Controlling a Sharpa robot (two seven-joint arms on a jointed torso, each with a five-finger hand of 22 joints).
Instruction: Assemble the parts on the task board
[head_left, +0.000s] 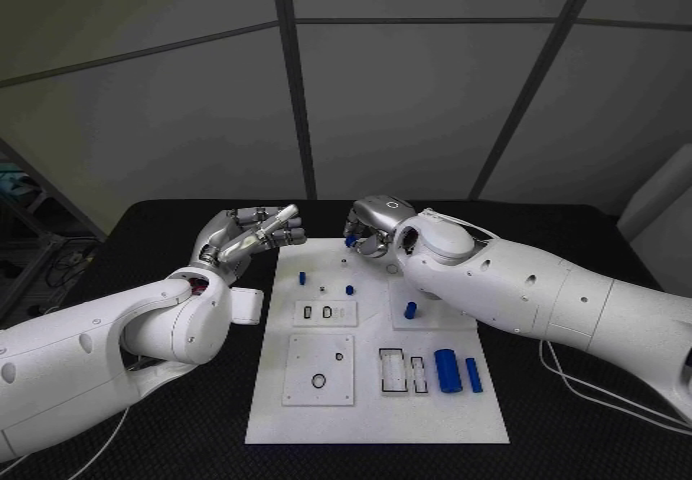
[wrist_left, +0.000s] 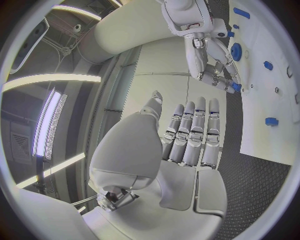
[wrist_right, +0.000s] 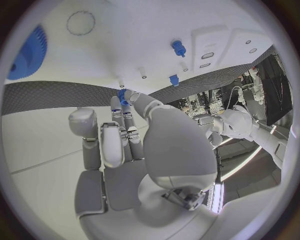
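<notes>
task board (head_left: 378, 420) mid-table | two cylinders (head_left: 447, 371) at its right; both hands (head_left: 260, 236) behind its far edge

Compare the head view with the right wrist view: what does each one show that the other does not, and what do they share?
Head view: a thick blue cylinder lying beside a slim blue rod on the near right part of the board. Right wrist view: a blue gear on the board. Both: the white task board, and the right hand pinching a small blue part at its fingertips.
</notes>
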